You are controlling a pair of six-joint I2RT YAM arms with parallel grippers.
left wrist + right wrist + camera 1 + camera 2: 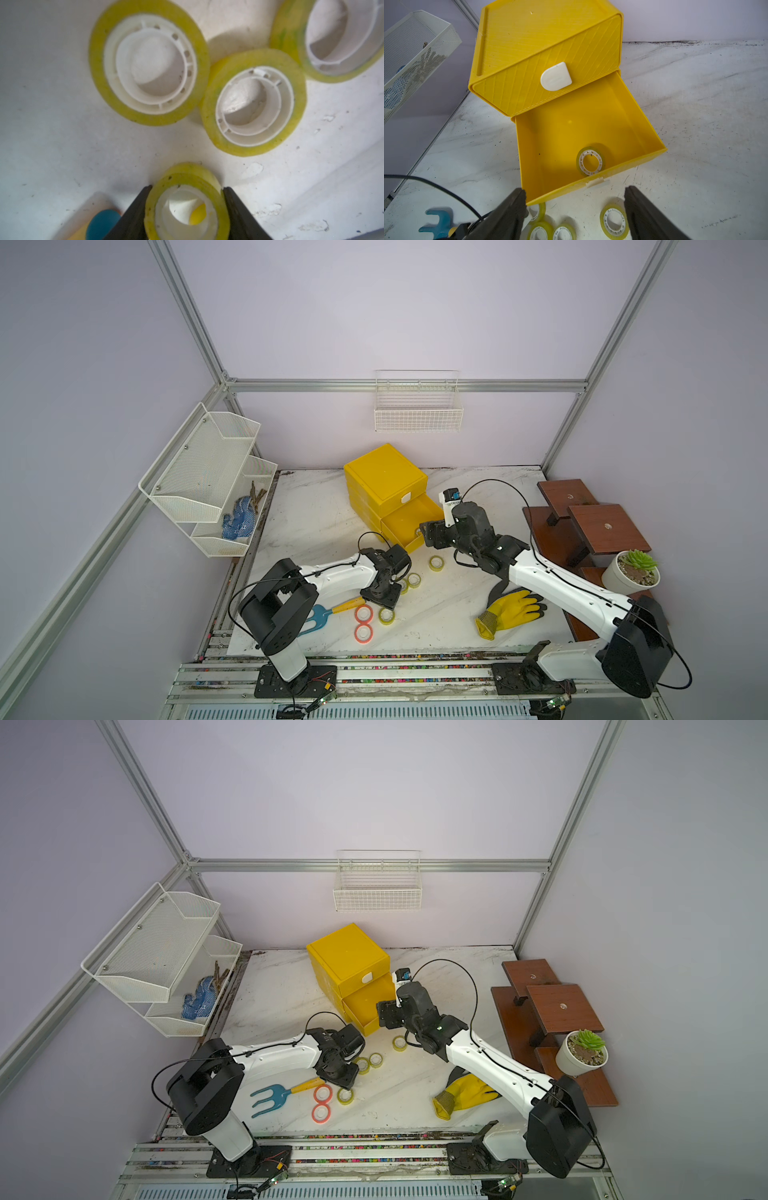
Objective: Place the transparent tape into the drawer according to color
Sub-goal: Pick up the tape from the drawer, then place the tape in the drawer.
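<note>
The left gripper (188,188) is clamped on a small see-through yellow-green tape roll with a white core (187,176), its two black fingers pressing the outer rim from opposite sides. Whether this roll touches the white marble-patterned tabletop (449,614) cannot be told. Just beyond it lie three more yellow-green rolls (97,62), the middle one touching a neighbour. In both top views another roll (386,615) lies just on the near side of that gripper. It sits beside two flat pink-red tape rings (363,613) close to the tabletop's near edge, and a blue garden fork with a yellow handle (270,1098) lies to their left.

The right gripper (575,189) hangs with its fingers wide apart and holds nothing. It is just at the front edge of the open lower drawer (566,133) of the yellow plastic drawer cabinet (382,477), which stands at the far middle. One roll in the drawer (579,160) lies flat near the front wall, and the rest of the drawer floor is bare.

A broad bare stretch of marble runs between the loose rolls and the yellow rubber glove (511,610) on the near right. More bare marble lies right of the drawer, up to the brown wooden stepped stand (602,531) at the right edge.
</note>
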